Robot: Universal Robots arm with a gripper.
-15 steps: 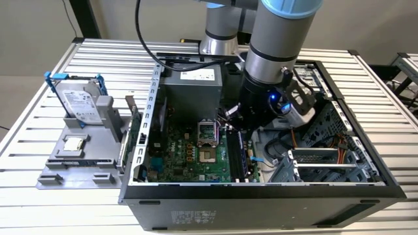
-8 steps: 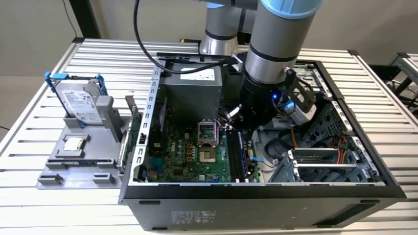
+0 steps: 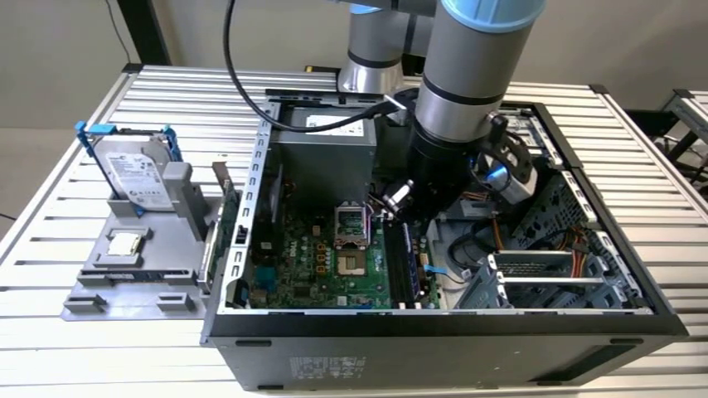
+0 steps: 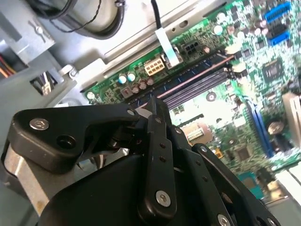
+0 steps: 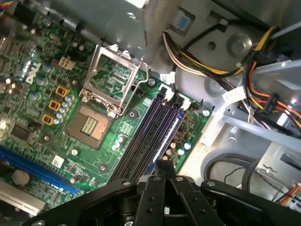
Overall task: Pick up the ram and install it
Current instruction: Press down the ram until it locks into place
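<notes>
Inside the open computer case (image 3: 443, 323) on a slatted metal table (image 3: 66, 348), the closed, empty fingers (image 5: 162, 172) are over one end of the ram (image 5: 164, 136).

The arm (image 3: 470, 75) descends steeply from above, its grey tube sections joined by pale blue caps, with a black cable looping off its upper part. The black wrist section points straight down. The gripper (image 3: 400, 201) sits low at the wrist's end, its black linkage bars and silver screws visible in both wrist views. The fingers (image 5: 163, 170) stand drawn together, tips meeting at a narrow point (image 4: 157, 106).
</notes>
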